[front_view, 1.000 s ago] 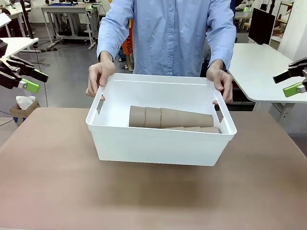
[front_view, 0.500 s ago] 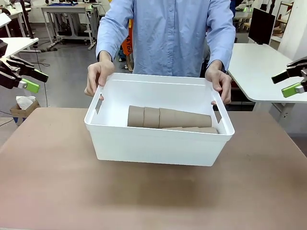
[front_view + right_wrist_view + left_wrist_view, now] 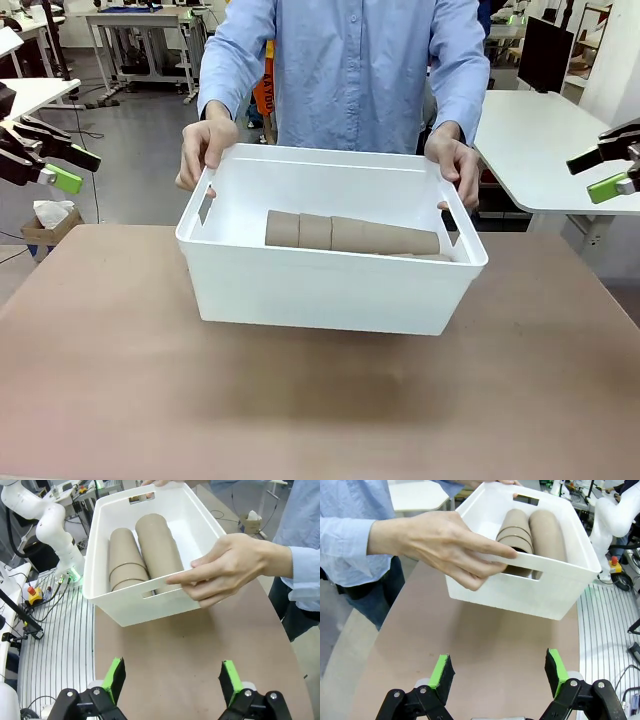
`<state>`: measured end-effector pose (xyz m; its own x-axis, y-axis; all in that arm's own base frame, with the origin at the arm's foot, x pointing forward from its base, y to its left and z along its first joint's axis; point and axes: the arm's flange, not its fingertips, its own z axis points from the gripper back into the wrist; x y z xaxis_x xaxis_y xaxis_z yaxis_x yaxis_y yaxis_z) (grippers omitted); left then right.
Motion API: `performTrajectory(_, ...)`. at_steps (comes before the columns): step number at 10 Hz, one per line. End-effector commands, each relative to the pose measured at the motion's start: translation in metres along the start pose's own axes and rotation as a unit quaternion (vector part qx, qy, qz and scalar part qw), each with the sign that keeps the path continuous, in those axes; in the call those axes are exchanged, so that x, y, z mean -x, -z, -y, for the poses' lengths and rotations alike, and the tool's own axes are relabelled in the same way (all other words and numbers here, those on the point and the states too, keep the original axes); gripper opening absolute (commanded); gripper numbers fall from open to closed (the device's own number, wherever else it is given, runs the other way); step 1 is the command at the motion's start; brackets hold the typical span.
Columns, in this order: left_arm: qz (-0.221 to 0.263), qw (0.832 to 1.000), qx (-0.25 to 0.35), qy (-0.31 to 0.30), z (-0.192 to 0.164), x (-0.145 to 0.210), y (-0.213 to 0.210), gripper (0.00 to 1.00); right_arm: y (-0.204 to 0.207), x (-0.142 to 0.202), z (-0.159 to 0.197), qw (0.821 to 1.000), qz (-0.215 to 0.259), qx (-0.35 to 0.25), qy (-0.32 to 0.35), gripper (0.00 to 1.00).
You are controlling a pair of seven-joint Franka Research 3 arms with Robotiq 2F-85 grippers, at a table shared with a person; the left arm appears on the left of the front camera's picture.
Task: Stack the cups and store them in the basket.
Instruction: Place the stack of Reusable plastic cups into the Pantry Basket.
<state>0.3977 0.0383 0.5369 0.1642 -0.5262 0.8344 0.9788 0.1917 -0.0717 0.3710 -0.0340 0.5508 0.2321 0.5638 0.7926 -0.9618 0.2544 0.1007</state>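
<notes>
Brown matte tabletop [image 3: 120,380] spreads across the front view, with a soft shadow near its middle under the basket [image 3: 320,290], which a person holds by its two short ends, its bottom well clear of the surface. One hand [image 3: 205,150] grips the rim at the basket's left end, the other hand [image 3: 455,165] the right end. Inside, the cups [image 3: 350,235] lie on their sides in nested stacks along the basket's floor; the wrist views show two stacks side by side. At the table's left edge the left gripper [image 3: 58,165] hangs with fingers apart, holding nothing; at the right edge the right gripper [image 3: 605,172] is spread wide, also holding nothing. Behind the person stand white tables [image 3: 540,140], a grey floor [image 3: 140,160] and a dark monitor [image 3: 545,52].
</notes>
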Motion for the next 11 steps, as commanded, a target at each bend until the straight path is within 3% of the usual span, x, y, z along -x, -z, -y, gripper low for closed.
performTrajectory(1,0.001,1.0,0.002,-0.003,0.0003,-0.0013,0.0002,0.96,-0.0016,-0.0017,0.0011,1.0,0.003,-0.001,-0.002,1.0)
performTrajectory(11,0.001,1.0,0.002,-0.003,0.0003,-0.0013,0.0002,0.96,-0.0016,-0.0017,0.0011,1.0,0.003,-0.001,-0.002,1.0)
